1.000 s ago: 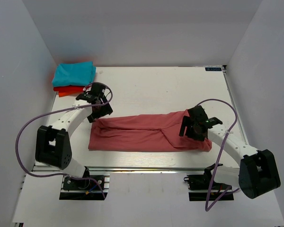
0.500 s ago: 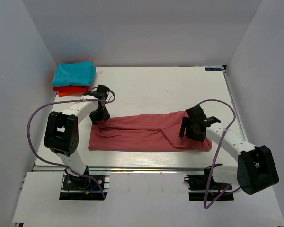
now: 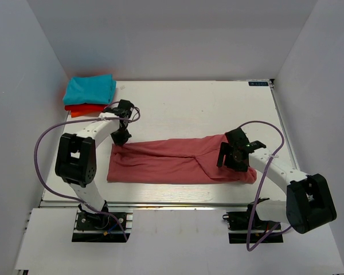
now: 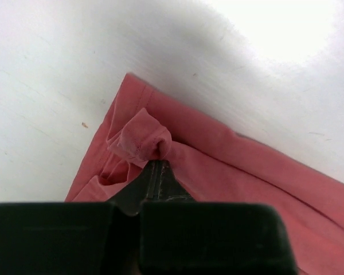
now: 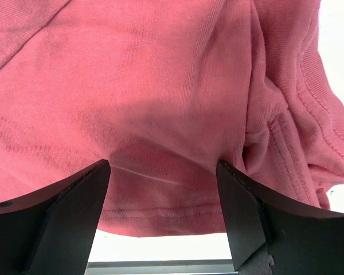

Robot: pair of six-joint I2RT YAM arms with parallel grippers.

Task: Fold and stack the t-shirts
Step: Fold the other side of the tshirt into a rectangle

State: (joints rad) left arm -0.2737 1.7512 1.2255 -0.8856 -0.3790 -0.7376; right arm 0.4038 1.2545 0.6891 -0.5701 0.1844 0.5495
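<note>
Large, soft salmon-pink t-shirt (image 3: 172, 160) lay folded into a long band, running left to right across the near half of the flat white surface (image 3: 200, 109). Its outline was the same as one second before.

Far-left corner of the band was gathered into a small bunch. Left pincer (image 3: 120, 140) was closed on that bunch; the left wrist view showed the cloth (image 4: 246, 166) puckered at the tips of the pincer (image 4: 155, 163). One second before, this pincer was just above and beside the corner with the forearm stretched low. Now it was down on the corner with the elbow drawn in and up.

Right pincer (image 3: 232, 156) sat on the right end of the band, almost where it was half a second before. In the right wrist view its fingers (image 5: 63, 217) were spread wide, the pincer (image 5: 160, 172) open over wrinkled cloth (image 5: 149, 86), gripping nothing.

Small folded turquoise tee (image 3: 90, 89) lay on the folded orange-red tee (image 3: 83, 109) at the far-left corner of the surface, well apart from the band, unmoved.
</note>
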